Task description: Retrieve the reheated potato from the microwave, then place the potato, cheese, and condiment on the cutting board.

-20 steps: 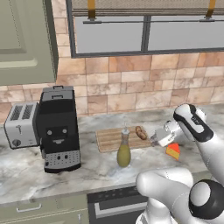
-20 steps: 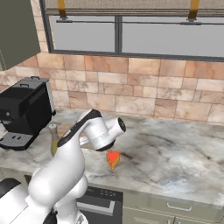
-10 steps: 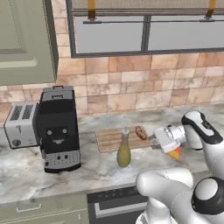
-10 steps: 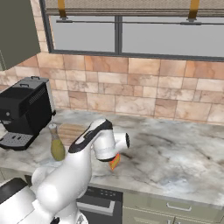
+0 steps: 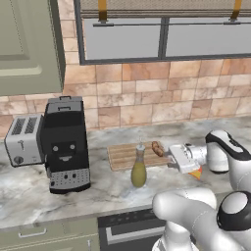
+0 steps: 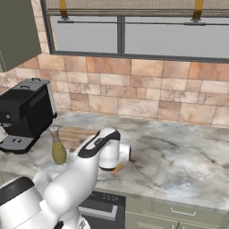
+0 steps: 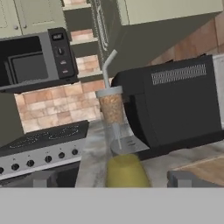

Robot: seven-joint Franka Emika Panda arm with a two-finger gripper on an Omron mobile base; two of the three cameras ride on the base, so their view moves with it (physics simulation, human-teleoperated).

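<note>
Found the gripper point(image 5: 171, 158) with jaws spread wide and nothing between them, lying low and level just off the right end of the cutting board point(image 5: 125, 154), aimed along it. Saw the cheese point(image 5: 196, 173) on the counter right of the board, under the wrist and partly hidden by it, apart from the fingertips. Noted the potato point(image 5: 158, 148) resting on the board's right end, just ahead of the fingertips. Spotted the condiment point(image 5: 138, 169) upright on the counter just in front of the board, near its middle, off the wood. Made out a black coffee machine point(image 5: 66, 144) left of the board and a silver toaster point(image 5: 23, 139) further left. Caught the microwave point(image 7: 35, 59) well beyond the board's left end, past the coffee machine, above a stove point(image 7: 39, 148).
</note>
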